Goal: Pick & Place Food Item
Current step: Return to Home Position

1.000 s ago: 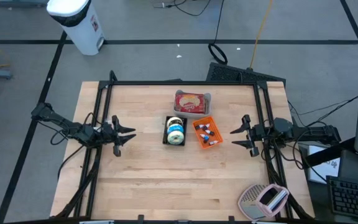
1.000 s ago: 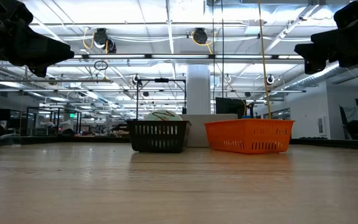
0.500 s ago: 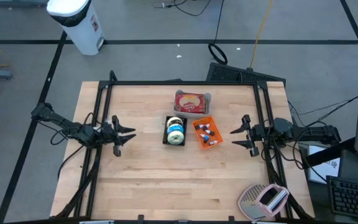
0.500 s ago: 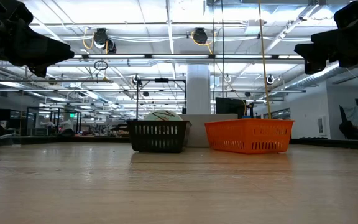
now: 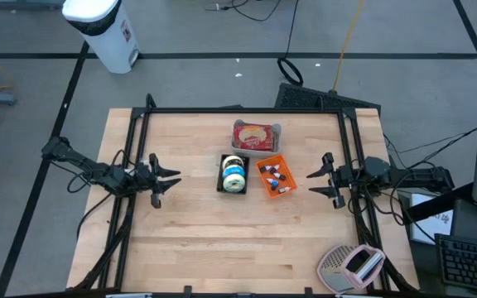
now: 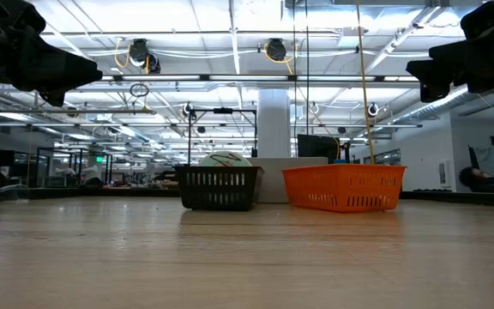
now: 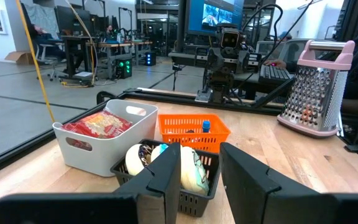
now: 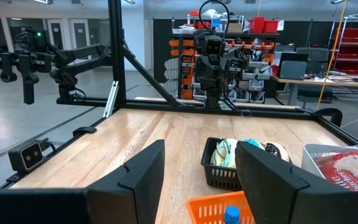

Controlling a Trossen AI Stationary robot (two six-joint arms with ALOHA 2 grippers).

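Observation:
A black basket at the table's middle holds round white-and-blue wrapped food items. Just to its right an orange basket carries small blue-capped bottles. Behind both stands a white bin with a red food packet. My left gripper hovers open and level at the table's left side, pointing at the baskets. Facing them from the right side, my right gripper hangs open and level too. Nothing sits between either pair of fingers.
A pink-framed metal grater lies at the near right corner. A black frame runs along the table's far edge and both sides. Bare wood spreads across the near half of the table.

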